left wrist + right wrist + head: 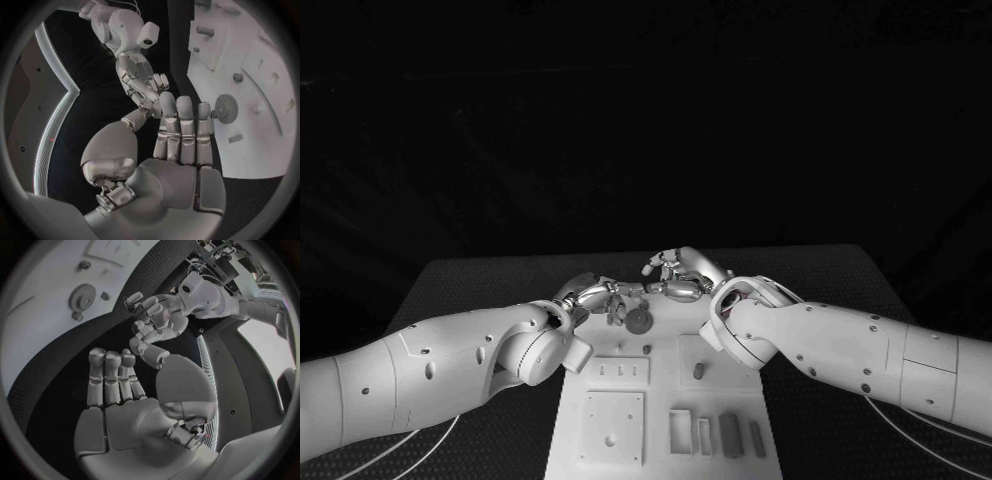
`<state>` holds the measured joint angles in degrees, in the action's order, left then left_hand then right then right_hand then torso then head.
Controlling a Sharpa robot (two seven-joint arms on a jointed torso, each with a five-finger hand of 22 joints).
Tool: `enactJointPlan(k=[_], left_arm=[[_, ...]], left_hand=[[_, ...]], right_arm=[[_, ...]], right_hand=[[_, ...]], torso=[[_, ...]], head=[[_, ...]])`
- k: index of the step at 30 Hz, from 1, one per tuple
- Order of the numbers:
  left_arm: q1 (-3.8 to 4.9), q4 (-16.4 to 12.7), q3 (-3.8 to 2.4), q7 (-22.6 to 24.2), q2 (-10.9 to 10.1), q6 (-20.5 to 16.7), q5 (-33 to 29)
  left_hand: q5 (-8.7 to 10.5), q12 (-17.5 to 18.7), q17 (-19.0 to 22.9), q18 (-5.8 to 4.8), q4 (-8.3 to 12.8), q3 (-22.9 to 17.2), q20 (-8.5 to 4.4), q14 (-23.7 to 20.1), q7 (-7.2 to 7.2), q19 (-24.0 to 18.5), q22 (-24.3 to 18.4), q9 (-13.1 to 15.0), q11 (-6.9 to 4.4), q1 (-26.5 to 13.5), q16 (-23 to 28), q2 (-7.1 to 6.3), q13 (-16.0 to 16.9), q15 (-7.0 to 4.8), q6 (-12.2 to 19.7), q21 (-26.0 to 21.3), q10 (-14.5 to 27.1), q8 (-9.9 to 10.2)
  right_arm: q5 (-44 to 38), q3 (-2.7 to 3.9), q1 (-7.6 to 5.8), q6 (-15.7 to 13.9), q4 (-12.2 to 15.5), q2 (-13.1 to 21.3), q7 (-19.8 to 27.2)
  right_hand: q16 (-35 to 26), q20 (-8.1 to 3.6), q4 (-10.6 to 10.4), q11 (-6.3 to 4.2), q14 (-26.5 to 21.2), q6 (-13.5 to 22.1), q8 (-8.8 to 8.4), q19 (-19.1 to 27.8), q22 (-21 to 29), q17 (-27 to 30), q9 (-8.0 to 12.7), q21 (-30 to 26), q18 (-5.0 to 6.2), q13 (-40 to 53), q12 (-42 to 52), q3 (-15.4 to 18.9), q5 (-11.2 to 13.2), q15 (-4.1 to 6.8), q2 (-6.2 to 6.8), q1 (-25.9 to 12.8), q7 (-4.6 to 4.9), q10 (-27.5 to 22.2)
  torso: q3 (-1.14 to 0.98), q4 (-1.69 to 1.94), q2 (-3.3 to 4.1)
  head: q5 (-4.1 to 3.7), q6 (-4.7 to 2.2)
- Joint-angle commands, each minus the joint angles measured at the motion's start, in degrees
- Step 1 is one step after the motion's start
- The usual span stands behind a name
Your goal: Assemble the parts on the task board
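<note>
From the head camera I see the task board (pixel 661 420) lying lengthwise down the middle of the black worktop (pixel 834 270), with both arms reaching in over its far end. A round gear (pixel 638 321) lies flat on the board near that far end, just below my left hand (pixel 596 297) and just beside the right hand (pixel 684 272), which sits a little farther back. I cannot tell from this view whether either hand touches the gear.

In the left wrist camera the left hand (pixel 181 135) has its fingers curled and pressed together side by side, holding nothing, with the gear (pixel 225 106) just past the fingertips (pixel 204 111) on the board (pixel 262 150). In the right wrist camera the right hand (pixel 115 385) is likewise partly curled with its fingers together and nothing in it; the gear (pixel 82 296) lies well beyond it on the board (pixel 37 340), and the left hand (pixel 153 322) shows opposite with its fingers loosely curled.

Nearer me on the board lie a square plate with holes (pixel 612 427), a smaller plate (pixel 617 372), a short peg (pixel 697 371) and a row of narrow bars (pixel 730 435). Beyond the worktop the room is dark.
</note>
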<state>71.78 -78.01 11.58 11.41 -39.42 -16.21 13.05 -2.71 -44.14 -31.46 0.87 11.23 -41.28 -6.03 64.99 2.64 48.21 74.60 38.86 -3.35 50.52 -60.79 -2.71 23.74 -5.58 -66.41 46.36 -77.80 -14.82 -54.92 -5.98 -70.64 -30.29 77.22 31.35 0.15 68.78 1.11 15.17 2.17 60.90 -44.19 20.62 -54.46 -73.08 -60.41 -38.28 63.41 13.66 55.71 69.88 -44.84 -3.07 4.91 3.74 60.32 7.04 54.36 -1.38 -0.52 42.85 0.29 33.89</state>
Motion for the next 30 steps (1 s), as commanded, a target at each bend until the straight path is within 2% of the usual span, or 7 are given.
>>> enactJointPlan(k=[1,6,10,17,20,23,30], left_arm=[[0.01,0.0,-0.03,0.0,0.1,1.1,1.2],[0.01,0.3,-0.03,-1.4,0.0,0.5,2.6],[0.03,0.6,-0.03,-8.2,-0.5,2.6,7.5],[0.07,0.8,-0.05,-19.1,-1.4,12.2,19.7],[0.08,0.2,-0.08,-22.1,-1.5,16.1,26.9],[0.16,-0.2,-0.14,-23.6,-1.4,16.9,34.7],[0.73,-0.2,-0.11,-28.1,-0.7,18.1,38.7]], left_hand=[[-0.17,0.1,0.0,-0.87,0.3,0.0,-4.88,-0.4,-0.07,-0.3,0.1,0.0,-0.28,0.8,0.2,0.83,0.0,0.11,-0.1,-0.2,0.1,0.1],[-0.16,0.1,0.0,-0.86,0.3,0.0,-4.88,-0.4,-0.08,-0.3,0.1,0.0,-0.29,0.9,0.2,0.97,0.0,0.11,-0.1,-0.2,0.1,0.1],[-0.15,0.1,0.0,-0.86,0.3,0.1,-4.89,-0.4,-0.09,-0.3,0.2,0.1,-0.31,1.0,0.1,1.21,0.1,0.09,-0.1,-0.2,0.0,0.1],[-0.13,0.0,0.0,-0.84,0.5,0.2,-4.94,-0.4,-0.11,-0.2,0.3,0.1,-0.33,1.1,0.1,1.47,0.1,0.05,0.0,-0.1,0.1,0.1],[-0.17,0.0,0.0,-0.81,0.8,0.2,-4.97,-0.4,-0.13,-0.2,0.3,0.2,-0.34,1.3,0.0,1.42,0.2,0.03,-0.1,0.0,0.0,0.1],[-0.16,-0.5,-0.2,-0.69,1.0,0.4,-5.15,0.3,-0.24,0.4,0.5,0.3,-0.50,1.5,-0.5,1.67,0.4,-0.25,-0.2,0.3,-0.8,0.0],[-0.19,-1.3,-0.6,-0.50,0.8,0.9,-5.58,1.3,-0.61,1.4,0.6,0.6,-0.85,1.2,-1.5,1.74,0.8,-0.80,-0.9,0.7,-2.0,-0.5]], right_arm=[[0.3,0.01,0.00,0.3,0.3,0.5,1.0],[1.0,0.13,0.00,-0.1,0.2,2.1,1.8],[1.6,0.58,-0.02,-0.7,-1.3,3.5,2.5],[1.7,1.45,-0.06,-1.3,-4.8,5.6,3.1],[2.6,2.98,-0.07,-0.7,-5.0,6.1,2.9],[2.7,3.70,-0.14,-0.4,-4.7,6.6,2.5],[3.9,3.77,-1.43,0.6,-6.0,6.5,2.0]], right_hand=[[0.3,-0.15,0.3,-2.01,0.1,-12.6,0.37,-0.2,-0.1,0.1,-0.1,0.2,1.34,-0.1,0.1,-0.1,0.3,0.50,0.43,0.3,-1.00,-3.2],[0.2,-0.16,0.5,-1.99,0.0,-12.4,0.28,-0.1,0.0,0.1,-0.1,0.2,1.34,-0.1,0.0,-0.2,0.3,0.48,0.69,0.1,-0.96,-3.3],[-0.4,0.11,0.4,-1.61,-0.5,-11.6,-0.51,0.3,0.1,0.5,0.0,-0.3,1.34,-0.3,-0.6,-0.3,0.0,0.12,1.77,-0.5,-0.60,-3.9],[-0.7,0.38,0.3,-1.42,-0.7,-11.4,-0.95,0.6,0.2,0.7,0.0,-0.6,1.34,-0.4,-0.8,-0.1,-0.3,-0.13,3.01,-0.8,-0.45,-4.1],[-0.8,0.45,0.2,-1.37,-0.8,-11.4,-1.10,0.6,0.3,0.8,0.1,-0.7,1.34,-0.4,-0.9,-0.2,-0.4,-0.19,3.24,-0.7,-0.40,-4.2],[-1.1,0.64,0.2,-1.24,-1.1,-11.2,-1.39,1.0,0.3,0.9,0.1,-1.1,1.34,-0.5,-1.1,-0.3,-0.5,-0.35,3.41,-0.7,-0.29,-4.5],[-5.9,2.45,-0.2,-0.22,-3.8,-9.7,-3.02,4.1,2.4,3.8,0.4,-5.6,1.34,-3.2,-4.9,-0.8,-0.6,-1.82,4.05,-1.2,0.58,-6.6]], torso=[[-0.06,-0.04,-0.01],[-0.03,0.05,-0.03],[-0.01,0.02,-0.05],[-0.13,-0.05,0.00],[-0.13,-0.02,0.00],[-0.16,-0.01,0.02],[-0.17,-0.19,-0.08]], head=[[0.01,0.00],[0.16,0.00],[0.36,0.12],[0.54,0.62],[0.72,0.92],[0.79,1.13],[1.07,1.74]])
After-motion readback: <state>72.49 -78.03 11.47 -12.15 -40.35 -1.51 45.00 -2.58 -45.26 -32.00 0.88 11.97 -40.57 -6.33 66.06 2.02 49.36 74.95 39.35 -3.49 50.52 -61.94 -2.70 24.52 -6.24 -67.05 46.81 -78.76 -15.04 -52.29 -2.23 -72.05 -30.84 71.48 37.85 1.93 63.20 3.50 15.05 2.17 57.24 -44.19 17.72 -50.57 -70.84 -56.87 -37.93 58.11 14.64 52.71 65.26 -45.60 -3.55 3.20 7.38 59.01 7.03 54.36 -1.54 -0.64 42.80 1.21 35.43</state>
